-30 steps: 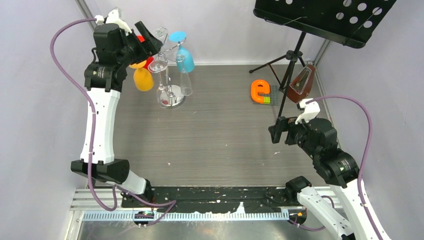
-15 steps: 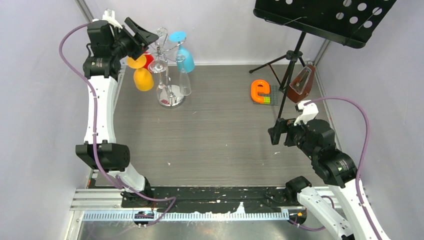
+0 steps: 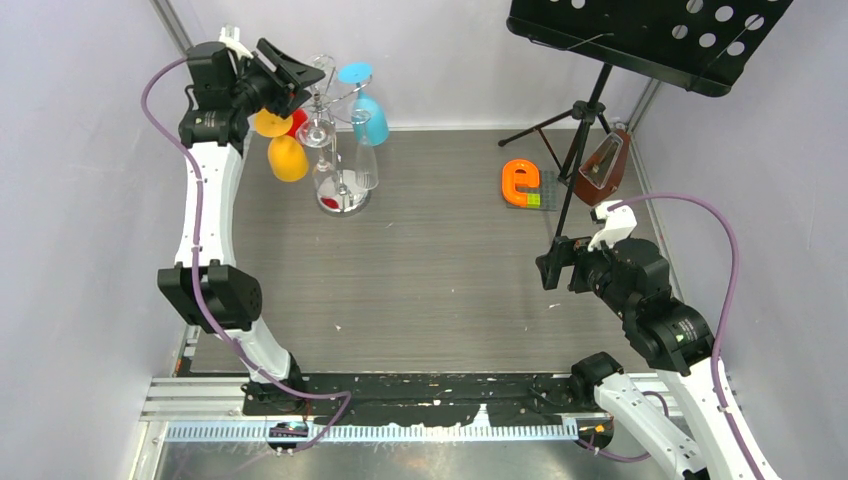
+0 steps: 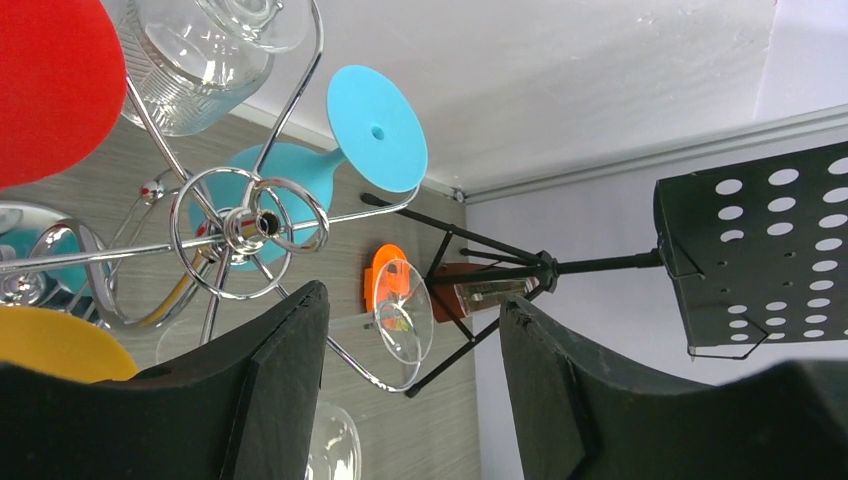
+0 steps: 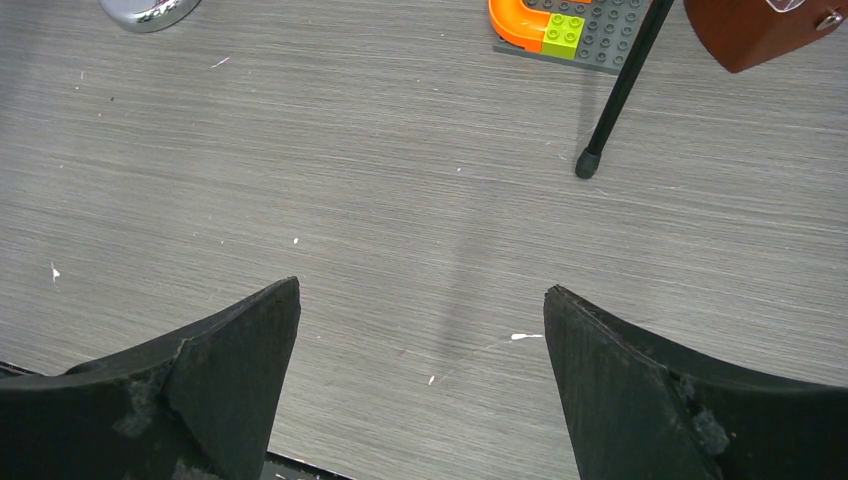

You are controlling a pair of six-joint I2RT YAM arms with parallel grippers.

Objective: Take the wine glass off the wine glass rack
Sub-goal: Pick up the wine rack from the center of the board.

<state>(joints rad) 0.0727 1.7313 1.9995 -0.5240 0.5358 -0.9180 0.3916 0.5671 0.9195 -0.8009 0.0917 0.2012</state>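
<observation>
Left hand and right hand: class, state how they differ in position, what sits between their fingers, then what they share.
The left hand is raised at the shiny chrome wire wine glass rack; the right hand hangs over the grey wood-grain table. The left hand's fingers flank nothing, with the foot of a clear wine glass beyond their tips, untouched; the right hand's fingers flank nothing. Both are black, two-fingered and open.

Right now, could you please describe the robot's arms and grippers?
The left arm and right arm have white shells with black joints, each trailing a purple cable. The left gripper and right gripper each have two black wedge-shaped fingers.
</observation>
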